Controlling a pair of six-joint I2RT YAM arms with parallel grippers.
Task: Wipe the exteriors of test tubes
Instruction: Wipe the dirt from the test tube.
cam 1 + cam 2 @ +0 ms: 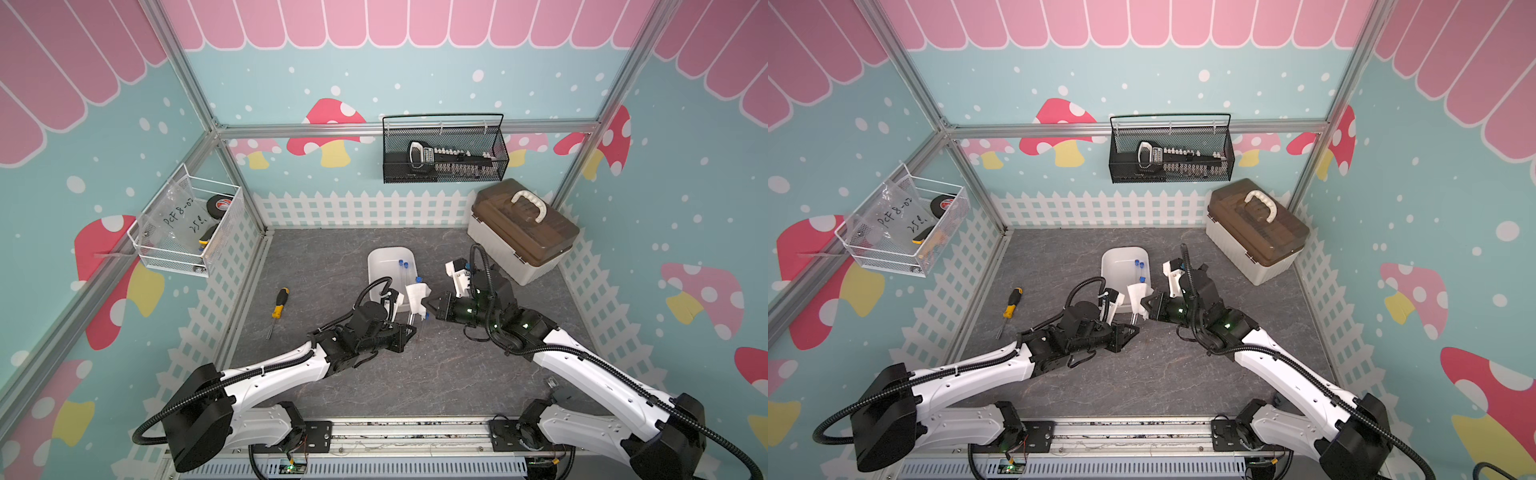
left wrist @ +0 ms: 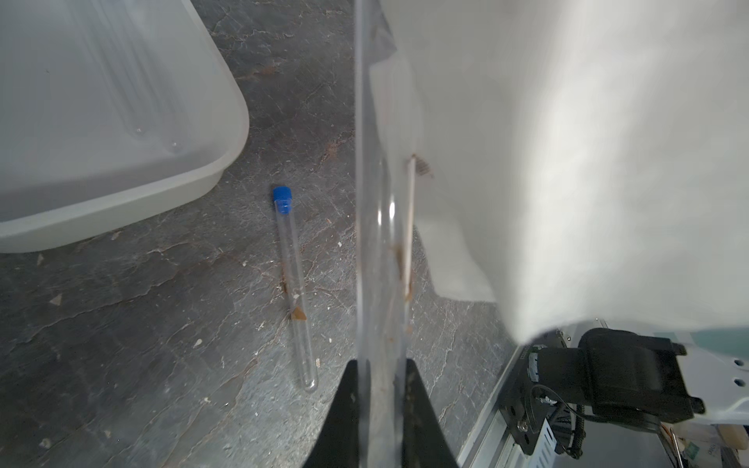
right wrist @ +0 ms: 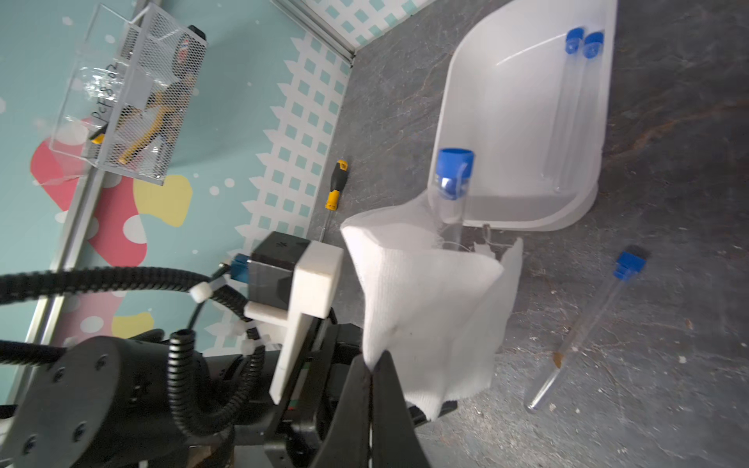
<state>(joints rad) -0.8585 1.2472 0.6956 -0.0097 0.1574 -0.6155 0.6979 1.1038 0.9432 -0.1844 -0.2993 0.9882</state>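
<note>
My left tool [image 2: 379, 362] is clamping one test tube [image 3: 452, 182] | right tool [image 3: 371, 364] is pinching cloth [image 3: 429, 291] against it | two tubes [image 3: 571, 109] sitting in tray [image 3: 506, 101], probably done | stained tube [image 2: 294, 283] waiting on desk [image 2: 121, 324]

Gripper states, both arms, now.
Left gripper: shut on a test tube.
Right gripper: shut on the white cloth.

bright, even light, soft shadows; top views bow at the edges; near cloth [image 2: 567, 162] blurred and washed out
</note>
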